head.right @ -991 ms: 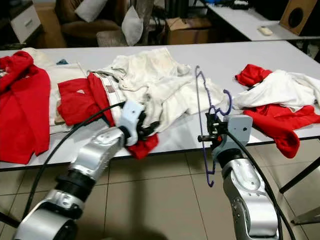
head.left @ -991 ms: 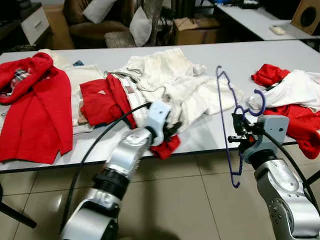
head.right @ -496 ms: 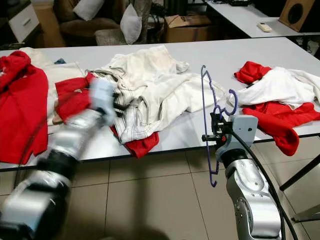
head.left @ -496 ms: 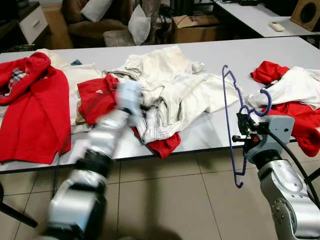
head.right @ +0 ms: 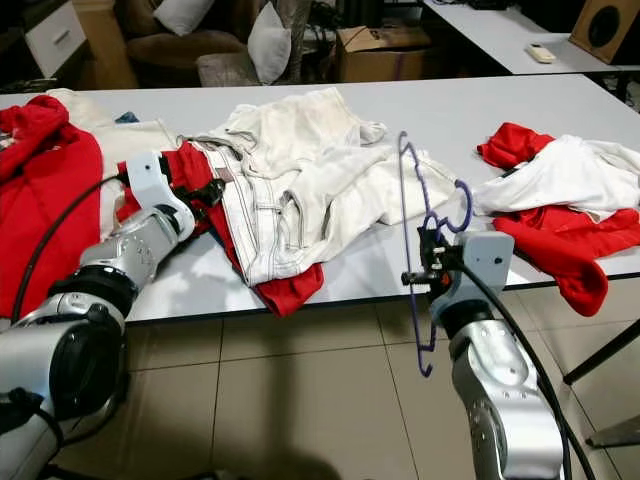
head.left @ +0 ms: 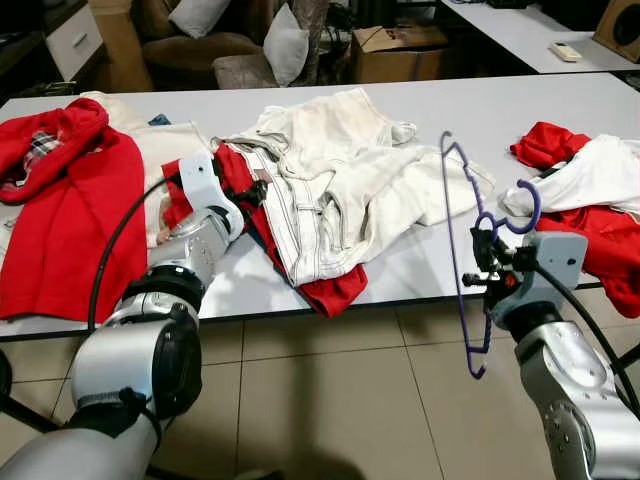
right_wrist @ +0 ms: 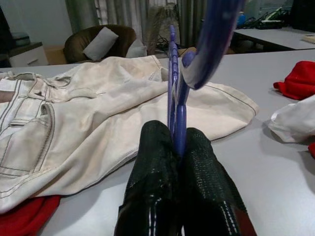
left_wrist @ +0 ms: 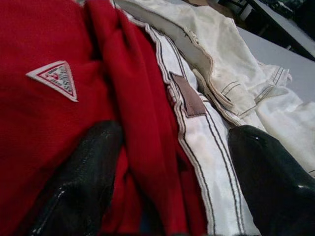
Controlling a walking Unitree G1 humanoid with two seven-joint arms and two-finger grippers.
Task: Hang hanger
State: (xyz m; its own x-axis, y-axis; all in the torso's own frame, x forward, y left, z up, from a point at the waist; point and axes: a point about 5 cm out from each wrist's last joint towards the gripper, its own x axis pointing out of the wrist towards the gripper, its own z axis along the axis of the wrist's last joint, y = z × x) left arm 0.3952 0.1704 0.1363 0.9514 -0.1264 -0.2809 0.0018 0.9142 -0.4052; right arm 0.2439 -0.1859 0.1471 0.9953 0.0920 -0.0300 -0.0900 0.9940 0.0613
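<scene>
Purple plastic is what we hold in our right gripper [head.left: 483, 262]: the hanger [head.left: 458, 240] stands almost upright off the front edge of the white table [head.left: 540, 110], its hook curling above the gripper and its lower end hanging over the tiled floor [head.left: 350, 400]. In the right wrist view our two black fingers [right_wrist: 157, 162] are pinched together on the thin bar, so the grip is narrow and sits near the hook end. We judge this the first risk: with most of the frame hanging below the pinch, a quick swing of the arm could let the hanger pivot or slip out and drop to the floor.

Our left gripper [head.left: 250, 192] reaches over the table into the clothes. In the left wrist view its fingers [left_wrist: 83, 172] are spread apart, one resting on the red shirt [left_wrist: 44, 98] and the other beside the cream trousers [left_wrist: 197, 128], closed on nothing yet. Red and cream cloth overlap here, so a closing pinch could catch both layers, or only a loose fold, and drag the wrong piece.

The red cloth under the trousers already reaches the table's front edge [head.left: 320, 265]; a careless pull could slide the pile off.
</scene>
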